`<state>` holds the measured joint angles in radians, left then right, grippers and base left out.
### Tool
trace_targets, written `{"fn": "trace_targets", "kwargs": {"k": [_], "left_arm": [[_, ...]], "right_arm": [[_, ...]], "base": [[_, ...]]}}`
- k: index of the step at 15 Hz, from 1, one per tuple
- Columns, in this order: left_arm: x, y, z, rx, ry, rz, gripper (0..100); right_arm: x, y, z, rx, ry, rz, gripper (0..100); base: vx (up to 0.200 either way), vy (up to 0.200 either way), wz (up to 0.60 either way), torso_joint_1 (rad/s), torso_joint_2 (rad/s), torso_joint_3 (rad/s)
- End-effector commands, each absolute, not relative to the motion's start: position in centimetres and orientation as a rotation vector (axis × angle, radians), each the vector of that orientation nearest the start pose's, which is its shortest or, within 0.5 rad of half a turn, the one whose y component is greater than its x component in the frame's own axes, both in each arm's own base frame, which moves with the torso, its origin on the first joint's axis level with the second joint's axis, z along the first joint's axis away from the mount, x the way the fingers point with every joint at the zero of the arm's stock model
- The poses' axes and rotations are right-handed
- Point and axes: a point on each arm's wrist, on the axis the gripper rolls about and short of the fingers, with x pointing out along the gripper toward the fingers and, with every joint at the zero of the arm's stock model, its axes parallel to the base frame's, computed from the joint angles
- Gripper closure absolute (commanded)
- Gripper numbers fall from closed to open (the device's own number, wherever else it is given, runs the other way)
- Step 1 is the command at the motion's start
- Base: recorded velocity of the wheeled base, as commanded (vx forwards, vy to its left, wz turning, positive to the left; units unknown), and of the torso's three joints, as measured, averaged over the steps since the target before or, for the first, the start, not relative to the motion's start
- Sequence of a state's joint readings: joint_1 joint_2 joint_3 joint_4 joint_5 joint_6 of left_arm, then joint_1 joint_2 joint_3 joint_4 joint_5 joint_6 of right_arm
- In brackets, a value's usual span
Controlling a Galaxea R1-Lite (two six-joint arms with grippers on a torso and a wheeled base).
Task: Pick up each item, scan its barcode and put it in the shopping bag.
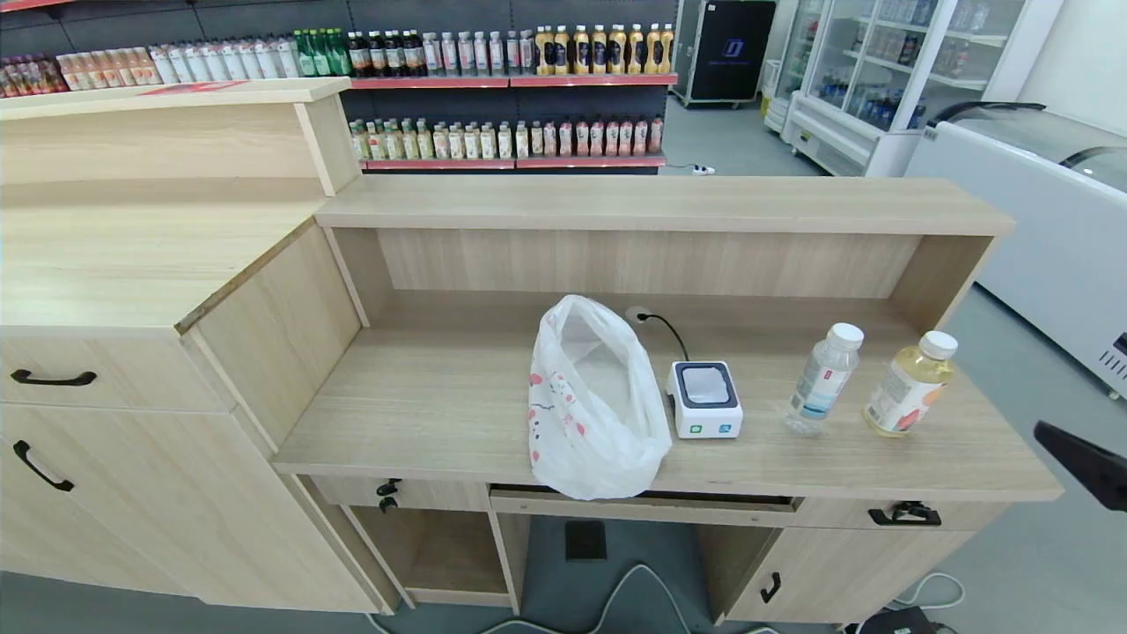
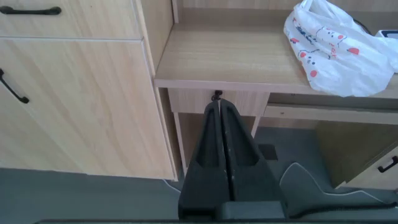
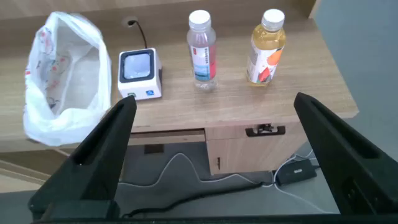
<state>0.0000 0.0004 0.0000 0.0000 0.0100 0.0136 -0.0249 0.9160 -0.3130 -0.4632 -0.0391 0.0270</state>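
Low before the wooden counter [image 1: 423,414], the left gripper [image 2: 219,109] is pinched together and the right gripper [image 3: 216,102] gapes wide, empty. In the head view the shopping bag [image 1: 594,405] sits centre, the barcode scanner [image 1: 704,396] just right of it, the water bottle [image 1: 823,379] and yellow drink bottle [image 1: 909,383] upright farther right. The first pick looks not yet begun; next, the right gripper must close round a bottle.

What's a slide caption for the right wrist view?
Open right gripper faces counter with shopping bag, scanner, clear bottle and yellow bottle.

A pale wood counter [image 1: 458,414] on grey floor [image 1: 731,141] — bottle-lined shelves [image 1: 511,84] and glass-door fridges [image 1: 872,70] behind.
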Motion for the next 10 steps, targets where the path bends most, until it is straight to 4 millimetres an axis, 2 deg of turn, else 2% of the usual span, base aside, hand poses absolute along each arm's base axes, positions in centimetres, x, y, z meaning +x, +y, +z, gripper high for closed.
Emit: {"fn": "trace_targets", "kwargs": {"k": [1,4,5,6,10], "left_arm": [[-2.3,0.0,7.5,0.014,0.0,0.011,100],[-2.3,0.0,7.5,0.014,0.0,0.011,100],[-2.3,0.0,7.5,0.014,0.0,0.011,100],[-2.3,0.0,7.5,0.014,0.0,0.011,100],[-2.3,0.0,7.5,0.014,0.0,0.011,100]], "right_arm": [[16.8,-1.4,15.9,0.007,0.275,-0.115,0],[21.2,-3.4,13.9,-0.091,0.249,-0.178,0],[21.2,-3.4,13.8,-0.094,0.251,-0.179,0],[23.4,-4.1,12.5,-0.116,0.232,-0.187,0],[26.0,-5.5,10.1,-0.18,0.283,-0.163,0]], "base": [[0.0,0.0,0.0,0.0,0.0,0.0],[0.0,0.0,0.0,0.0,0.0,0.0],[0.0,0.0,0.0,0.0,0.0,0.0],[0.0,0.0,0.0,0.0,0.0,0.0],[0.0,0.0,0.0,0.0,0.0,0.0]]}}
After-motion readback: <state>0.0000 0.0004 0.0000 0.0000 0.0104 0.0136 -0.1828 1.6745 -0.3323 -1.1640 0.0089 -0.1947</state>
